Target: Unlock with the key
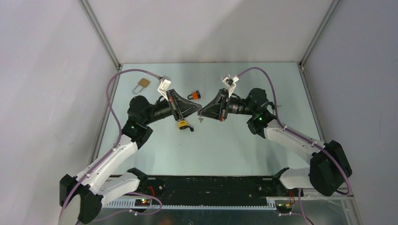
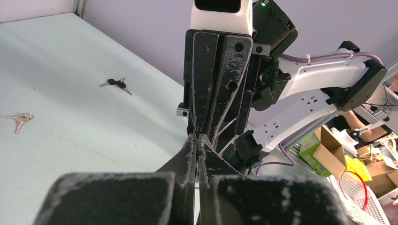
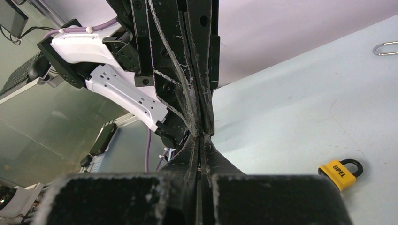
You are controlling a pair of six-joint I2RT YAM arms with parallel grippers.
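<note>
Left gripper [image 2: 197, 140] has its jaws pressed flat together, with no gap showing between the pads. Right gripper [image 3: 202, 138] is likewise fully closed. The two meet tip to tip above the middle of the table, the left reaching in from the left and the right from the right, so that their long fingers form one nearly straight line.

A small silvery key [image 1: 201, 120] shows right at that meeting point, on the side toward the arm bases. It is too small to tell which way its blade points, and I cannot tell which pair of fingers pinches it.

Just beside the left gripper, on its near side, a yellow padlock [image 1: 183, 124] lies flat on the table. Its long axis runs roughly left to right, with the black shackle at the right-hand end.

An orange padlock [image 1: 194, 95] lies just beyond the grippers, toward the far wall. A brass padlock [image 1: 141, 85] with a long silver shackle lies well apart near the far left corner. A pair of black-headed keys [image 2: 116, 84] and a bunch of silver keys [image 2: 18, 118] rest on the right part of the surface.

The table [image 1: 234, 150] is a smooth pale green sheet. Plain grey-white walls [image 1: 206, 28] set in slim metal posts enclose it on three sides. A cardboard box [image 2: 331, 150] stands outside the cell.
</note>
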